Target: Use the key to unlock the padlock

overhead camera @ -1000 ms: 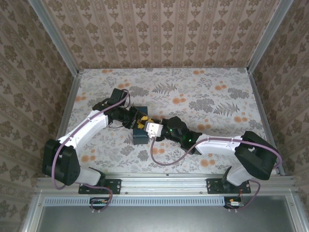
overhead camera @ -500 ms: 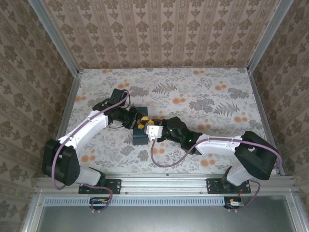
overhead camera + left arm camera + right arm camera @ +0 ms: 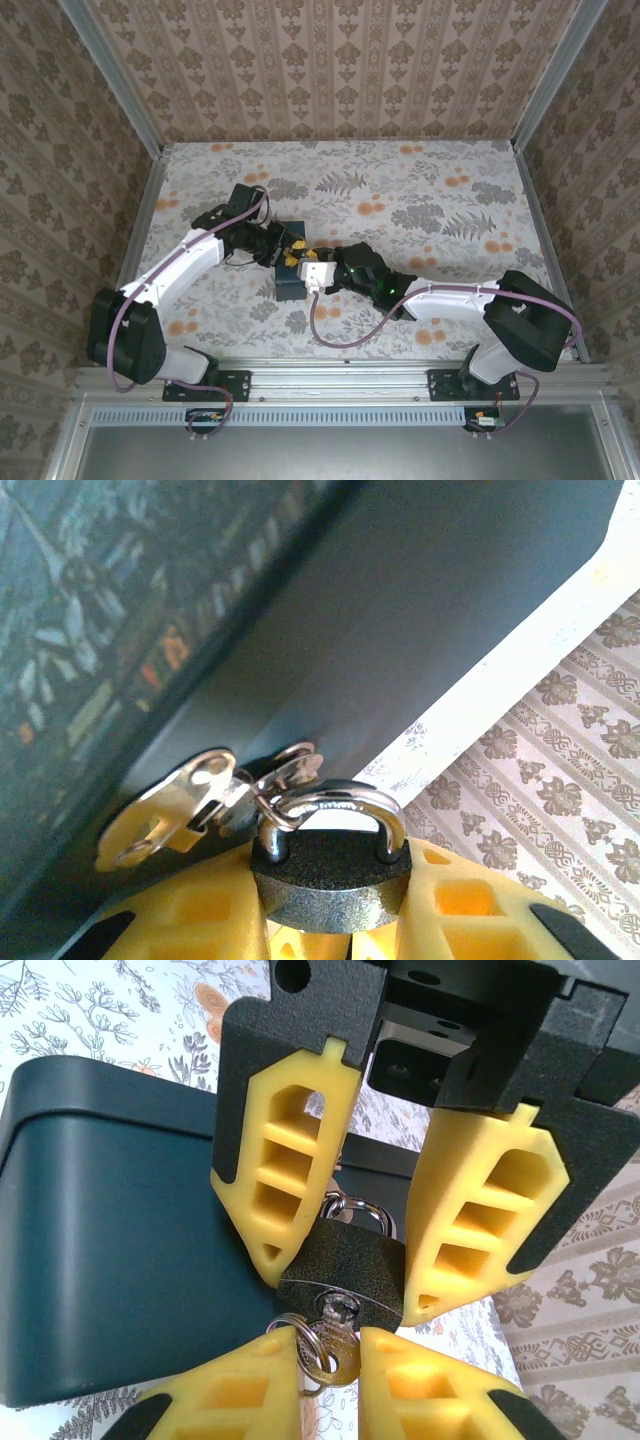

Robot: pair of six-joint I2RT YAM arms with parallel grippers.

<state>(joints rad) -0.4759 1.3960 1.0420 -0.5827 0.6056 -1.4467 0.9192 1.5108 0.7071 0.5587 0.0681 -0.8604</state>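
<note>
Right gripper [image 3: 335, 1385] is closed on the key [image 3: 338, 1348], its yellow fingers [image 3: 225, 1405] pinching the key head from both sides. A key ring [image 3: 300, 1338] hangs by the left pad. The key sits in the keyway on the bottom face of the padlock [image 3: 345, 1260]. Left gripper [image 3: 330, 920] comes in from the opposite side and is clamped on the padlock body, one pad on each flank. In the left wrist view the shackle [image 3: 340, 805] points away from the fingers, both legs down in the body, looped through the silver hasp [image 3: 170, 810]. The hasp is on the dark teal box [image 3: 100, 1240]. In the overhead view both grippers meet tip to tip over the box, left of centre on the floral table [image 3: 450, 200]. The padlock is too small to make out there.
</note>
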